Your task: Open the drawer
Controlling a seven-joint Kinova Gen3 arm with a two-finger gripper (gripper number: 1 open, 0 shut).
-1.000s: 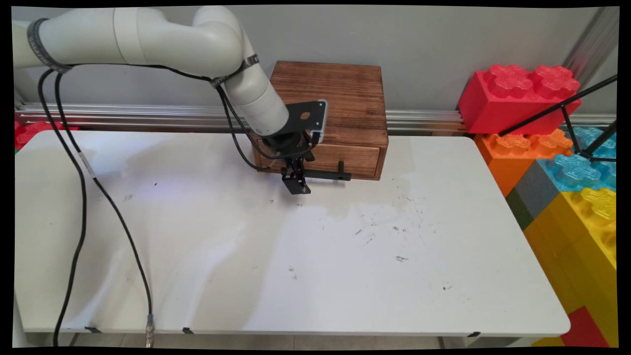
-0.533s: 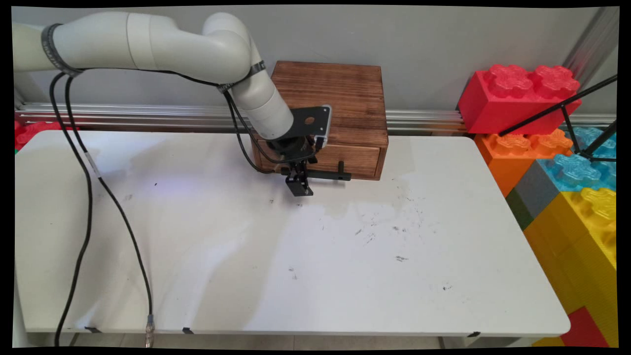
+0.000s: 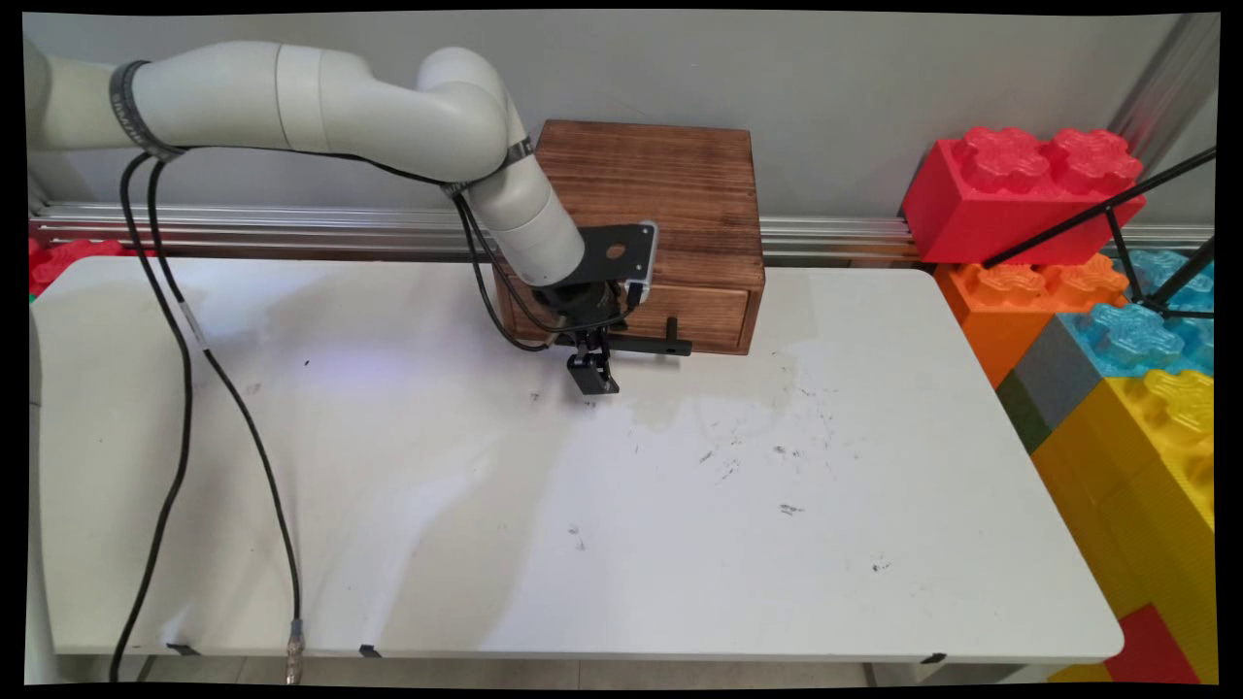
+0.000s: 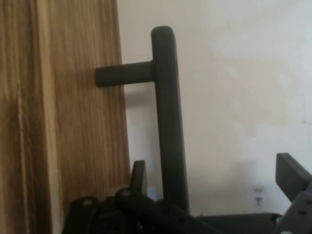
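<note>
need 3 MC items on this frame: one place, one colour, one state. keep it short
1. Where does the wooden box stand?
A. At the table's near edge
B. At the table's far edge, by the wall
C. On the toy blocks

2. What colour is the drawer handle?
A. Black
B. Silver
C. Red

3. How is the gripper?
A. Shut, away from the handle
B. Open, with the handle bar between its fingers
C. Open, high above the box

Answers:
1 B: the wooden box sits at the back of the table, by the wall.
2 A: the handle is a black bar.
3 B: the hand view shows the gripper with a finger on each side of the bar.
</note>
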